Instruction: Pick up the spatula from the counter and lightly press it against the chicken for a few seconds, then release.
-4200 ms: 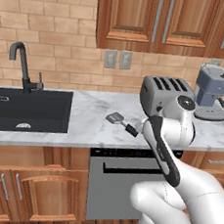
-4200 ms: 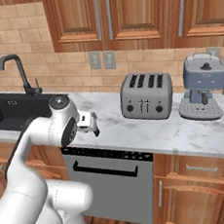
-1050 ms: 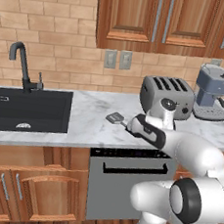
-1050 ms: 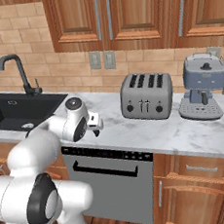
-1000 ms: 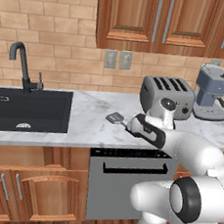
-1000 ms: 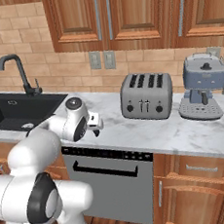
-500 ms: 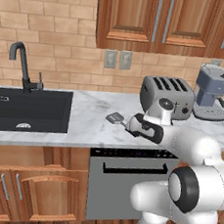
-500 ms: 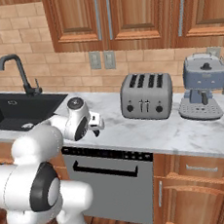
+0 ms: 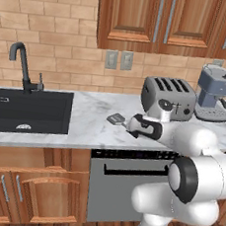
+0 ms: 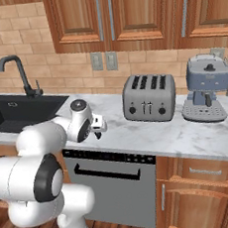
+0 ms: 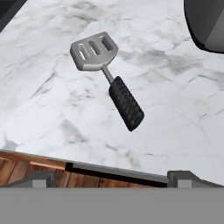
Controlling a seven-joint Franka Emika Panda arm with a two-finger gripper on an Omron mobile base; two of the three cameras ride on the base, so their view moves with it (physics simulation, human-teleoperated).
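Grey marble counter (image 11: 175,109) holds the spatula (image 11: 114,89) flat near its front edge, left of the toaster (image 9: 169,96); gripper (image 11: 113,177) hovers wide open, and closing askew on the slanted handle could skid it away.

Arm (image 9: 187,136) folded tight, elbow low, forearm reaching fwd. Gripper (image 11: 113,178) angled down off the wrist, jaws spread wide apart, no grip.
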